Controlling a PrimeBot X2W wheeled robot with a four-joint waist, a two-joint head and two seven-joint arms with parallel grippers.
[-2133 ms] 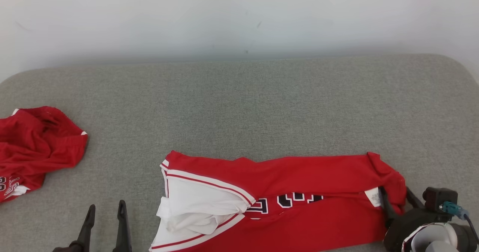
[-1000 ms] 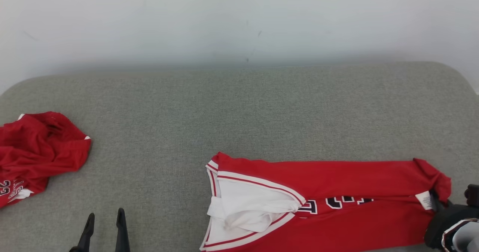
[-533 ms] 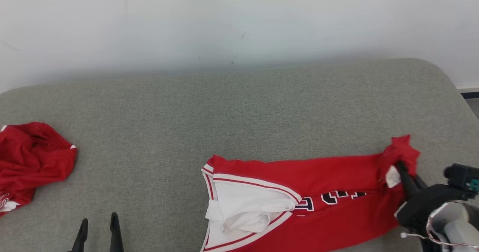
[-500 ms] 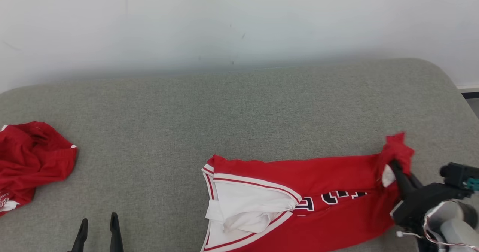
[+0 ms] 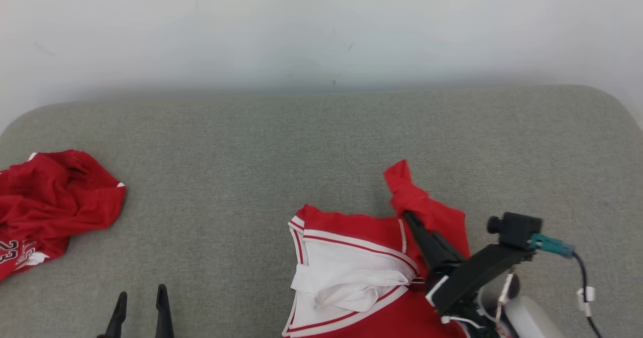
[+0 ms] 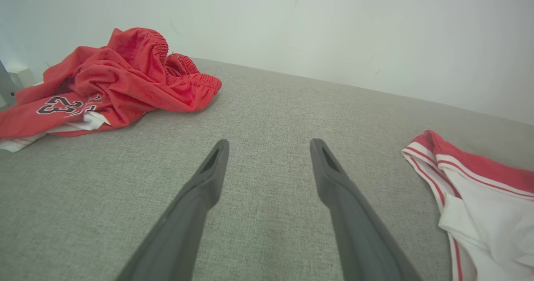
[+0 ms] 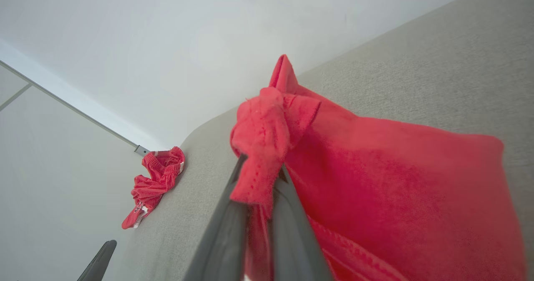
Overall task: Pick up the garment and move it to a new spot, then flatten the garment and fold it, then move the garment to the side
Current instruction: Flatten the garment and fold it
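The right gripper (image 5: pixel 407 215) pinched one end of the red garment (image 5: pixel 442 218), holding it raised over the rest. The left gripper (image 5: pixel 142 292) hung spread above the grey cushion (image 5: pixel 301 142).

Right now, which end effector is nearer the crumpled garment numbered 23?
Left. Left end effector: right of the crumpled garment. Right end effector: farther right, gripping the other garment.

Everything is lit brightly and evenly, and only faint shadows are cast. The garment (image 7: pixel 375 189) is blurred in the right wrist view.
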